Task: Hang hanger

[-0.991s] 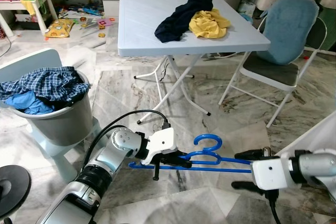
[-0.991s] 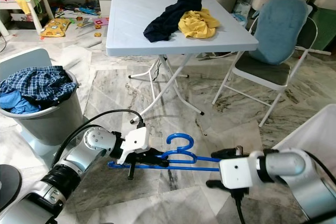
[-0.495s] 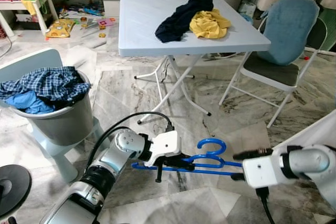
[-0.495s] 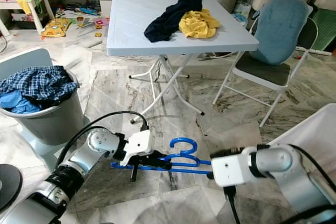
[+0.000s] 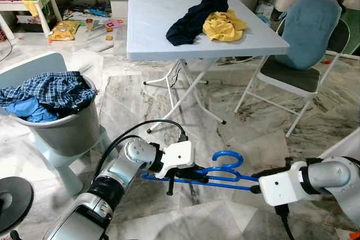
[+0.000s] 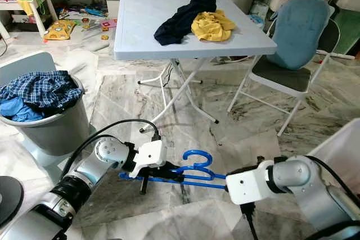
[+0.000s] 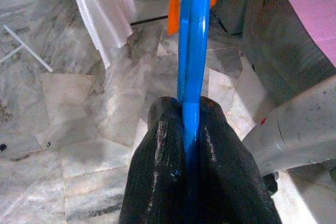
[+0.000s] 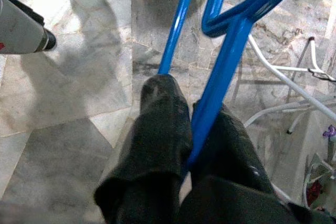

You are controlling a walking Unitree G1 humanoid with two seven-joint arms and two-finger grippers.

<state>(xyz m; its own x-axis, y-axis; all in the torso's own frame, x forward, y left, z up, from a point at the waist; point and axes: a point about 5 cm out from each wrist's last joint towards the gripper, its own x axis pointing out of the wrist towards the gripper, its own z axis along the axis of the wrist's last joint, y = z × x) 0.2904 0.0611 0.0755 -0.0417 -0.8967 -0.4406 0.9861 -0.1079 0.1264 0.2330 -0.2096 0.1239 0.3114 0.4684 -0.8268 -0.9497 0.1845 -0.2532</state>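
Blue hanger [image 5: 216, 172] held low over the marble floor [image 5: 236, 122], in front of the folding desk [image 5: 163, 21] w/ its hook pointing up toward the desk. Left claw [image 5: 188, 173] clenched on hanger's left end, fingers [image 7: 163, 171] pinching the blue bar. Right claw [image 8: 191, 150] clenched on the hanger's right end, bar wedged btwn its fingers. Dark garment [image 5: 191, 18] & yellow garment [image 5: 225, 25] lie on the desk. Grey bin [image 5: 64, 130] w/ plaid clothes left of the desk, blue chair [image 5: 306, 37] to its right
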